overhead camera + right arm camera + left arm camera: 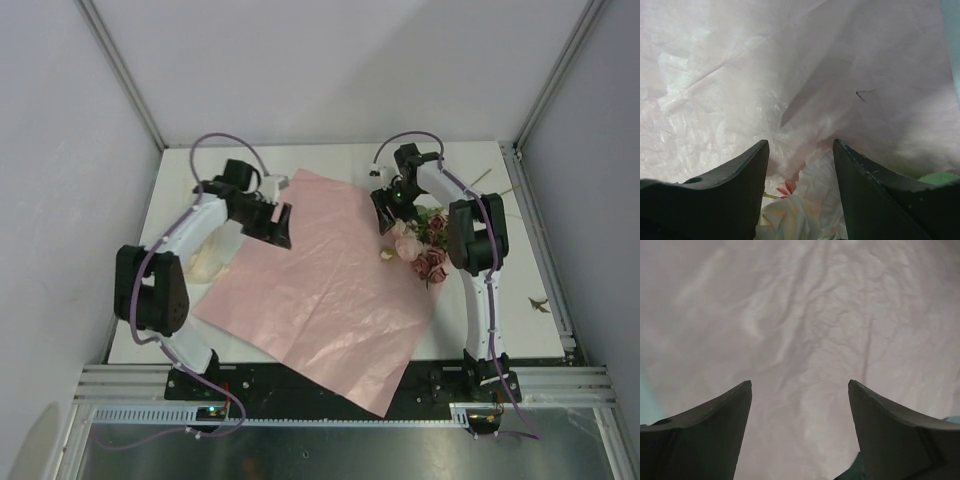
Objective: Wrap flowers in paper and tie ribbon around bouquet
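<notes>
Two grippers, both spread: left gripper [799, 382] empty well above the pink paper [805, 315]; right gripper [800, 141] at the paper's edge, pale flowers [810, 187] showing just beneath it.

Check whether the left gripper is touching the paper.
Not touching. In the left wrist view the left gripper stands open over the paper, nothing between; there is a clear gap below its tips.
</notes>
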Controlling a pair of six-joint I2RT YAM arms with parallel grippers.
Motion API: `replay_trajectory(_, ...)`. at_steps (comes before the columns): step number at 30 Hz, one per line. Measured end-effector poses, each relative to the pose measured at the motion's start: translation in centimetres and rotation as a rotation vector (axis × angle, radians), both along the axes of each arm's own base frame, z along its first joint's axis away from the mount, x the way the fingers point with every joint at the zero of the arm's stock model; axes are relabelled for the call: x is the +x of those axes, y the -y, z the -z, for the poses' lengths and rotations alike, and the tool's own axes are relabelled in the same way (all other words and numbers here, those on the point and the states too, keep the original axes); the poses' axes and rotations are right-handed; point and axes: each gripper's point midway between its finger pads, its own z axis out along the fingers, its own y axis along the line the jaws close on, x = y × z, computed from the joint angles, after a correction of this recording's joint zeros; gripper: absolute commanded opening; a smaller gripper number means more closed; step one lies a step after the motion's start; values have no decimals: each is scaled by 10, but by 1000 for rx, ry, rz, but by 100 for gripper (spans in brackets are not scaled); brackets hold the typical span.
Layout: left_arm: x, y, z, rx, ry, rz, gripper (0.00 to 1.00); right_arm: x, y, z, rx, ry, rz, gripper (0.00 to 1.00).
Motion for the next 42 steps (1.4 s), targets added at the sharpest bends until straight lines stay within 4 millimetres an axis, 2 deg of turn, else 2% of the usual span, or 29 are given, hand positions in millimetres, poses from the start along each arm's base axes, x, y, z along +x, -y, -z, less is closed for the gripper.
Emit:
replay_trajectory(3,-17,40,21,-44,-93,84,75,3,-4,0,3,1,1,60)
replay_trajectory(6,-24,60,48,-57,-186,102,66,7,-10,0,7,5,1,59)
replay_trajectory(9,-22,64,74,-33,-264,72,60,9,-14,1,8,6,3,57)
replay_trajectory(13,-6,55,100,30,-300,12,52,9,-15,1,1,7,3,56)
replay_trajectory(18,23,37,102,71,-276,-67,47,7,-8,2,-12,-6,9,53)
replay_trajectory(22,41,22,103,100,-274,-118,47,3,9,3,-20,-41,28,50)
replay_trajectory(28,71,18,102,131,-247,-143,47,-9,24,4,11,-105,38,48)
replay_trajectory(30,84,19,99,138,-223,-148,50,-17,25,3,24,-130,29,47)
replay_trajectory(35,103,14,97,176,-174,-141,69,-36,21,2,40,-182,-23,48)
replay_trajectory(39,105,6,83,190,-126,-121,76,-47,20,-2,32,-199,-56,52)
replay_trajectory(42,84,-3,62,191,-108,-110,77,-49,17,-12,36,-176,-66,53)
